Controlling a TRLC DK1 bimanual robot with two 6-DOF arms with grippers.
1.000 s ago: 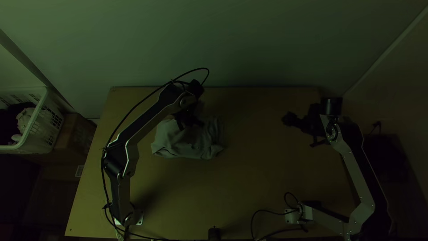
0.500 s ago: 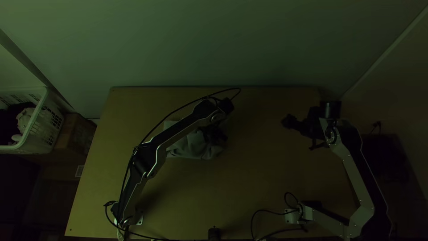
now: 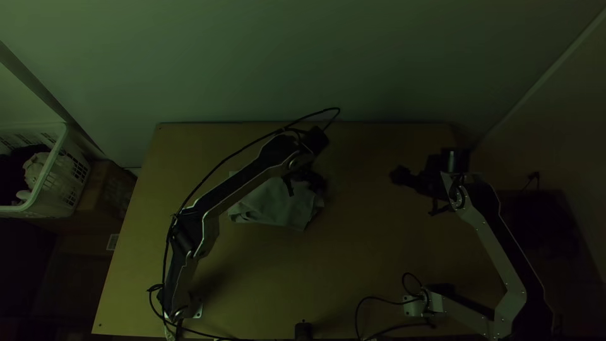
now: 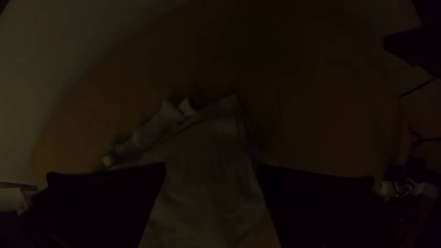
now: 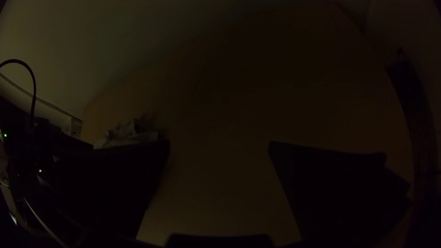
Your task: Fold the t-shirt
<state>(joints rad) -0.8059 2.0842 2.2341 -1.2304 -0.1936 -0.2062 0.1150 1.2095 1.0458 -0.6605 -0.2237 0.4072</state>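
Left gripper point(image 3: 306, 188) was shifted toward table's point(image 3: 379, 252) right edge, right gripper point(image 3: 415, 193) toward left. Both were held fingers apart. Rumpled t-shirt point(image 3: 271, 205) was located below left gripper, nearer far edge.

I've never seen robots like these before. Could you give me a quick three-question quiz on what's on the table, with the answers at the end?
1. Where does the t-shirt lie?
a) in the white basket
b) on the table
c) on the floor

2. True or false: the left gripper is nearer to the t-shirt than the right gripper is.

3. Fill in one word, open or shut: the right gripper's two black fingers are ____.

Key: 1 b; 2 true; 3 open
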